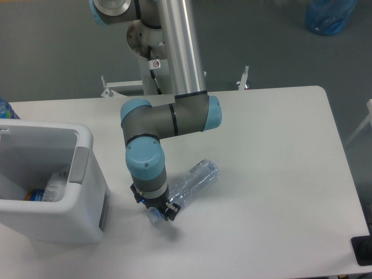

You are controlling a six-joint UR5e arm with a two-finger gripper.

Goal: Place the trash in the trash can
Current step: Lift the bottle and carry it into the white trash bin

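While it sits well to the left of the hand, the trash can (87,192) stands on the white desk (273,174) with its open top showing some packaging (55,186) lying inside, and its grey handle plate (79,165) faces toward the hand. Right of the can, the hand (157,210) points down at the desk, low over the surface, at the end of the grey and blue arm (145,168). Its dark fingers sit around the capped end of the crushed clear bottle (195,179), and they look narrowed on that end, though the wrist hides much of the grip, so whether they are really pressing on it cannot be told. From the hand the bottle stretches up and to the right, lying on its side on the desk. Far off to the upper right of the hand, beyond the desk, a blue bag (330,14) rests on the grey floor (58,46).
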